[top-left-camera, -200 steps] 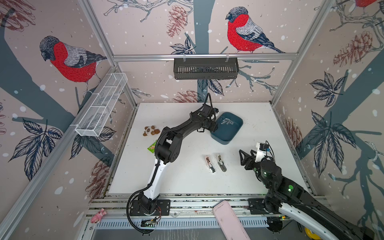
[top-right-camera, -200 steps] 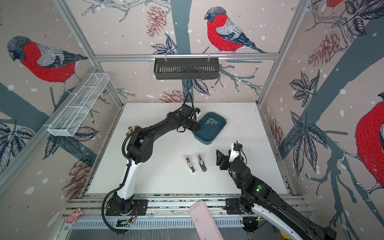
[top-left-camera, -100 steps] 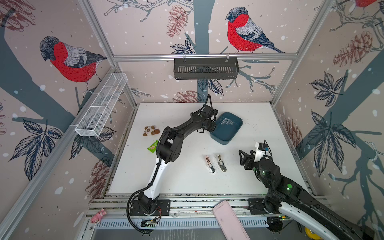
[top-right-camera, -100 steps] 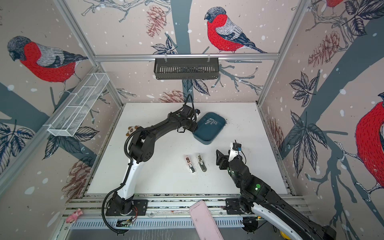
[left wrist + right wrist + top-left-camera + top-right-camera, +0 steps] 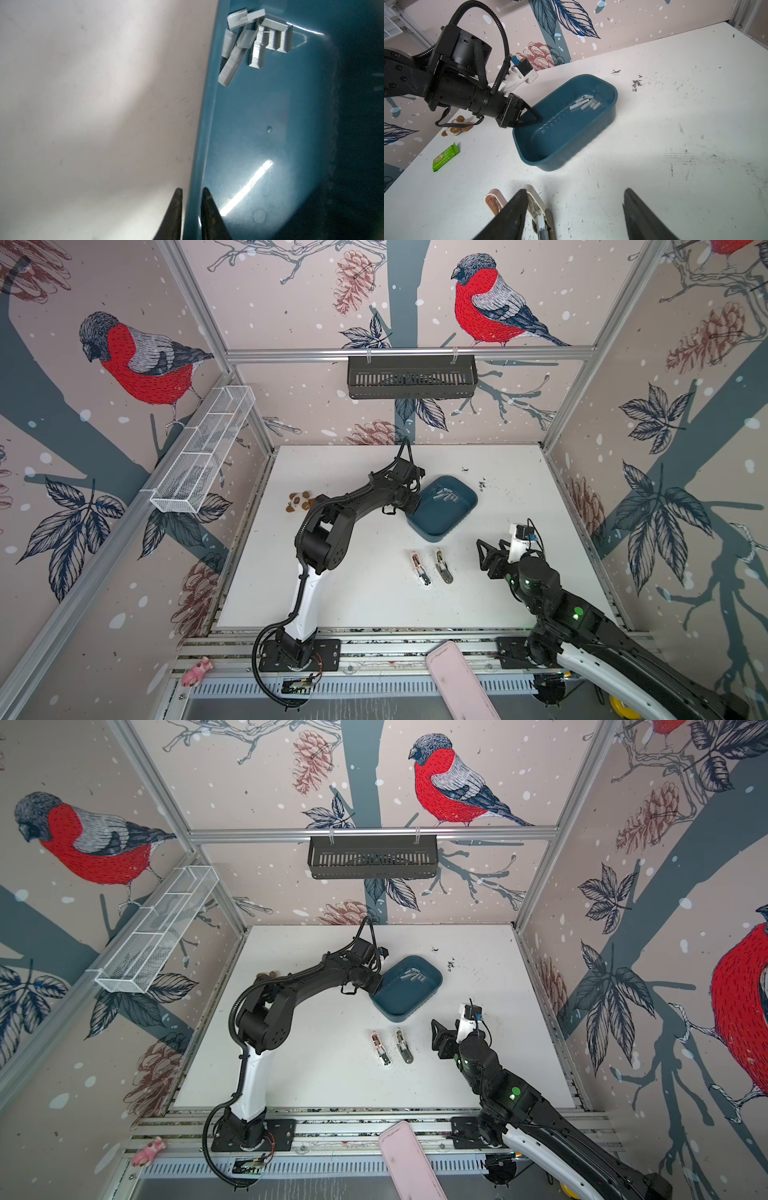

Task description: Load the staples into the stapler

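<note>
The left gripper (image 5: 192,189) stands narrow, its two fingers astride the rim of the blue tray (image 5: 207,104), one finger outside the wall and one inside. In the left wrist view the rim fills the gap between them, so they seem to pinch the wall, though the contact itself is too close to the picture's edge to be sure. The right wrist view shows the same gripper (image 5: 534,119) at the tray's (image 5: 571,153) near-left corner.

The right gripper (image 5: 575,191) is spread wide and holds nothing. In both top views it hangs over the table (image 5: 365,605) just right of the two staplers, apart from them (image 5: 488,549) (image 5: 442,1031).

The staples (image 5: 255,39) lie in a loose heap of short grey strips on the floor of the tray, at the end away from the left gripper; some overlap. Both top views show them there (image 5: 445,495) (image 5: 413,975).

The pink stapler (image 5: 420,569) and the cream stapler (image 5: 444,566) lie side by side on the table in front of the tray, not touching, with metal showing along their tops. No strip can be seen in either.
</note>
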{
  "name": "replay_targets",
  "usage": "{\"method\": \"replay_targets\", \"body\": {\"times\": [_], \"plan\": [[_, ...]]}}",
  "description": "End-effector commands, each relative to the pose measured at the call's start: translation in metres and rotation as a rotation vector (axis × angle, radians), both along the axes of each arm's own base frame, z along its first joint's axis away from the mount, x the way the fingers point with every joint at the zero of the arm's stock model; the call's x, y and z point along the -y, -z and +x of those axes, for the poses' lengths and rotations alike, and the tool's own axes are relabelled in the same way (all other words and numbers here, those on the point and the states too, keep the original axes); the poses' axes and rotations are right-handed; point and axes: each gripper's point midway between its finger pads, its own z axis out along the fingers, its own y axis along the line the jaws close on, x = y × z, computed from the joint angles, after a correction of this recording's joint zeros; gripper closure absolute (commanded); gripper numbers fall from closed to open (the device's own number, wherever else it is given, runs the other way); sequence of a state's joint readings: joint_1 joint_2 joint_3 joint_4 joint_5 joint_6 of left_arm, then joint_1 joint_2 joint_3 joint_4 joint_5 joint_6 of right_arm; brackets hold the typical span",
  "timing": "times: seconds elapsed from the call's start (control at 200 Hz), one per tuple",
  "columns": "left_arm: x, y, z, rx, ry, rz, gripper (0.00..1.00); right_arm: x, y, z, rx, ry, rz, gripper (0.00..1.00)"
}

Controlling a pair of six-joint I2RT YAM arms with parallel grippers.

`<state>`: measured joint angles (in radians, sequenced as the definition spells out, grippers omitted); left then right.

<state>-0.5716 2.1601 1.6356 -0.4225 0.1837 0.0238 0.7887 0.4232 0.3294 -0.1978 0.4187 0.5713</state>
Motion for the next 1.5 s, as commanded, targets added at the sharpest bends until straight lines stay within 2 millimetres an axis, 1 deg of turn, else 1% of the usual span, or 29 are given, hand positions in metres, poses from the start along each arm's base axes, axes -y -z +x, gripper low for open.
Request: {"method": "replay_targets", "body": {"times": [0.0, 0.15, 0.26, 0.35, 0.47, 0.64, 0.79, 0.886, 0.926, 0.986, 1.091, 1.186, 1.276, 1.306, 1.386, 1.496], "plan": [[-0.007, -0.009, 0.001, 0.032, 0.002, -0.001, 0.8, -0.003, -0.005, 0.003, 0.017, -0.012, 0.01, 0.27], [-0.02, -0.008, 0.002, 0.014, -0.02, -0.008, 0.79, -0.008, -0.002, 0.005, -0.014, -0.019, 0.017, 0.27], [-0.027, -0.008, 0.003, -0.017, -0.024, -0.059, 0.77, -0.014, -0.006, 0.005, -0.027, -0.041, 0.033, 0.27], [-0.036, -0.009, 0.005, -0.017, -0.037, -0.055, 0.78, -0.016, -0.011, 0.004, -0.016, -0.059, 0.039, 0.26], [-0.043, -0.012, 0.003, -0.007, -0.039, -0.029, 0.77, -0.016, -0.018, 0.004, 0.0, -0.061, 0.042, 0.26], [-0.054, -0.011, -0.002, -0.015, -0.051, -0.014, 0.77, -0.015, -0.015, 0.005, -0.009, -0.052, 0.034, 0.26], [-0.071, -0.006, -0.004, -0.03, -0.079, 0.003, 0.76, -0.015, -0.015, 0.005, -0.006, -0.055, 0.034, 0.26], [-0.078, -0.008, -0.004, -0.028, -0.093, 0.003, 0.75, -0.014, -0.015, 0.006, -0.004, -0.054, 0.027, 0.26], [-0.079, -0.012, -0.003, -0.021, -0.094, 0.0, 0.72, -0.014, -0.016, 0.006, -0.001, -0.055, 0.026, 0.26], [-0.081, -0.017, -0.003, -0.016, -0.098, -0.008, 0.61, -0.014, -0.016, 0.006, -0.002, -0.054, 0.024, 0.26], [-0.08, -0.028, -0.003, -0.007, -0.096, -0.029, 0.51, -0.012, -0.015, 0.006, -0.003, -0.05, 0.018, 0.26], [-0.078, -0.044, -0.002, 0.013, -0.1, -0.059, 0.42, -0.011, -0.016, 0.006, 0.0, -0.045, 0.015, 0.26], [-0.077, -0.057, -0.005, 0.022, -0.099, -0.084, 0.33, -0.008, -0.019, 0.007, 0.008, -0.034, 0.023, 0.26], [-0.077, -0.062, -0.006, 0.027, -0.1, -0.089, 0.31, -0.008, -0.022, 0.007, 0.014, -0.032, 0.027, 0.26], [-0.078, -0.076, -0.007, 0.039, -0.117, -0.099, 0.31, -0.007, -0.025, 0.006, 0.021, -0.028, 0.034, 0.26], [-0.082, -0.092, -0.007, 0.041, -0.173, -0.109, 0.33, -0.001, -0.026, 0.007, 0.02, 0.002, 0.04, 0.26]]}}
